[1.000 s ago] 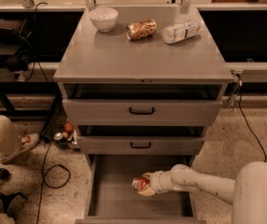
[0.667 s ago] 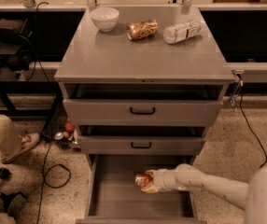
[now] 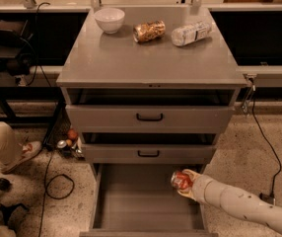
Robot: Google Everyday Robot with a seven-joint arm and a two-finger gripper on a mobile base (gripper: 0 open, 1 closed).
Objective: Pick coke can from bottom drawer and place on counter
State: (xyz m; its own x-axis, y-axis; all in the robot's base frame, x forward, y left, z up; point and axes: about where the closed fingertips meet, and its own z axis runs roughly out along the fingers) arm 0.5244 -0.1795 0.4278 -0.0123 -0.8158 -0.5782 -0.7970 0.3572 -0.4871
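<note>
The coke can [image 3: 181, 179], red with a silver end, is held on its side in my gripper [image 3: 186, 183] over the right side of the open bottom drawer [image 3: 131, 204]. My cream arm reaches in from the lower right. The gripper is shut on the can and holds it near the drawer's right wall, just below the middle drawer's front. The counter [image 3: 146, 58] is the wide grey top of the cabinet, above the two upper drawers with black handles.
On the counter's far edge stand a white bowl [image 3: 109, 19], a gold-brown can [image 3: 149, 30] and a clear plastic bottle [image 3: 191, 32] on its side. The top two drawers stick out slightly. A person's leg and shoe [image 3: 20, 151], cables and small objects lie on the floor at left.
My gripper with the coke can has moved up and to the right, from the drawer's middle toward its right wall.
</note>
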